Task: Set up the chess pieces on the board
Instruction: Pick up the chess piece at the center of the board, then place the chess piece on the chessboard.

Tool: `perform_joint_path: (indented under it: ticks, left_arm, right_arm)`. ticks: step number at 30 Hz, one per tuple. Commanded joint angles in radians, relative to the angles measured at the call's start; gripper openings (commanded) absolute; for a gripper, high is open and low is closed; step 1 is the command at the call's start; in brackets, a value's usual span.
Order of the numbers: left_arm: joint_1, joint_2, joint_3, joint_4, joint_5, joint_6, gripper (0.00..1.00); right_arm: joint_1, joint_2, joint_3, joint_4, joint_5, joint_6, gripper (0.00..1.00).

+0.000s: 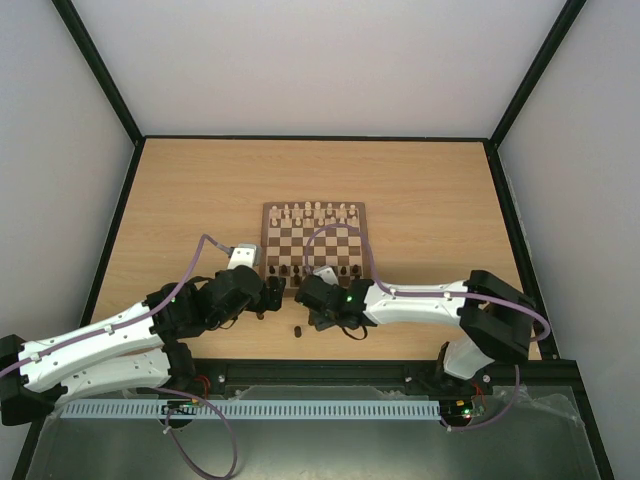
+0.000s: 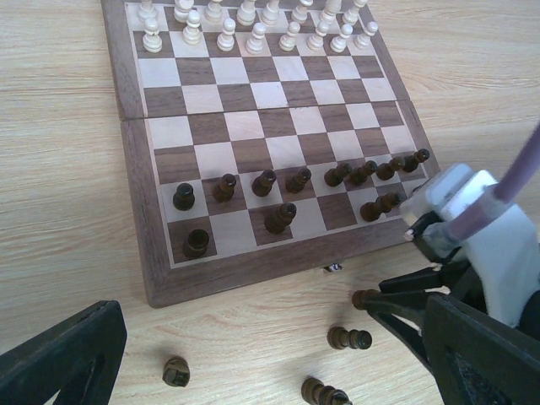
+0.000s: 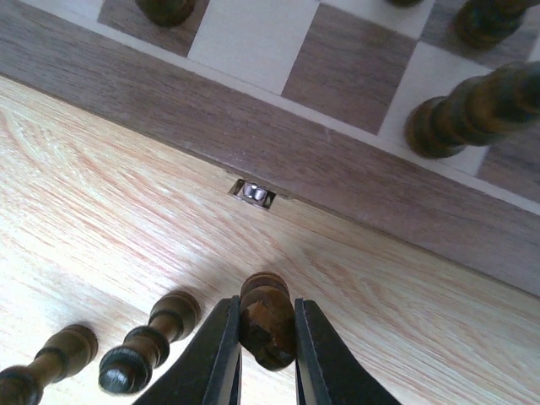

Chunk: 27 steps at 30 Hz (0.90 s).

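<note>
Piece [image 3: 267, 327] clamped tight in my right gripper [image 3: 266, 308], gotta lift straight, then onto board [image 3: 380, 198] at 12 o'clock.

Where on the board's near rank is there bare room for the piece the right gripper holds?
Bare squares flank the dark piece on the board's near rank, between the corner piece and the right-hand piece. The pawn row behind is full. Middle ranks are bare.

The board [image 1: 313, 238] on the desk [image 1: 440, 200]
Some chess pieces [image 2: 264, 182] stood along its near rows; others lay on the desk before its near edge.
</note>
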Motion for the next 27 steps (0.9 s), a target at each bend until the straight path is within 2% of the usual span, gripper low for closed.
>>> perform_joint_path:
  ticks: [1,12,21,27]
  left_arm:
    - [-0.007,-0.007,-0.015,-0.019,-0.012,-0.005,0.99]
    - [-0.007,0.002,-0.012,-0.014,-0.013,0.001,0.99]
    - [-0.008,0.01,-0.009,-0.017,-0.016,0.001,0.99]
    - [-0.007,0.007,-0.01,-0.018,-0.018,-0.001,0.99]
  right_arm:
    - [-0.007,-0.087,0.017,-0.114,0.048,0.013,0.03]
    - [-0.106,-0.189,0.015,-0.242,0.1,-0.006,0.04]
    - [-0.21,-0.149,0.048,-0.211,0.081,-0.085,0.05]
    - [-0.222,-0.093,0.087,-0.199,0.071,-0.118,0.05]
